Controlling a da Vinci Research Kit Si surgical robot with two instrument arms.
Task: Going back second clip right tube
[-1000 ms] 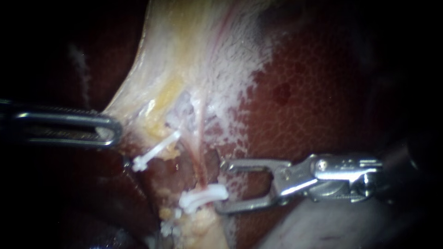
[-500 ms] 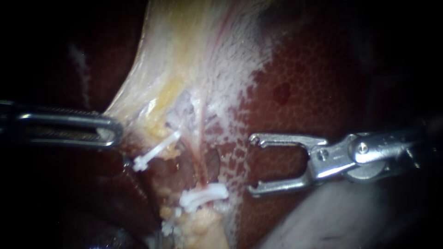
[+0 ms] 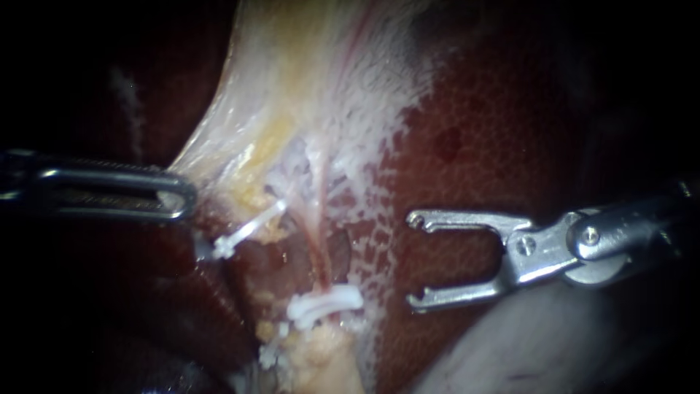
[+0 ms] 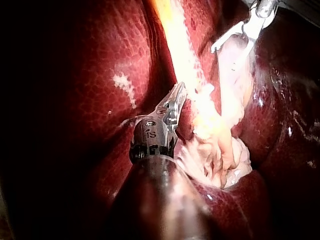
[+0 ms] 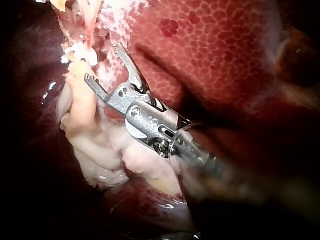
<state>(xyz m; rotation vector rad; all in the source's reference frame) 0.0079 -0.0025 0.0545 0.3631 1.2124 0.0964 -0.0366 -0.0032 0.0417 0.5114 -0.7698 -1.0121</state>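
Steel, forked and empty: the right instrument [image 3: 413, 260] has its two jaws spread wide, with a clear gap between them and nothing gripped. They hang over the mottled red liver [image 3: 510, 131], just beside the speckled edge where the liver's surface gives way to pale tissue [image 3: 292, 95], and they stand apart from the tube.

The right tube [image 3: 318, 252], thin and pink, runs down out of that pale tissue. A white clip [image 3: 324, 306] sits across its lower end, near the liver's speckled edge. Its strands look doubled, and I cannot tell whether it is one clip or two lying together. A slanted clip [image 3: 244, 232], also white, lies on the far side of the tube, close to the left instrument.

The left instrument [image 3: 182, 195] comes in level from the left. Its jaws lie close together, clamped on the rim of the pale tissue, which is drawn out to a point toward them.

In the left wrist view those jaws meet the side of a yellow-white band, with liver on both sides of it.

In the right wrist view the open jaws point at lumpy pale tissue. One jaw tip is very near it — whether it touches I cannot tell — and the other jaw is over bare liver.
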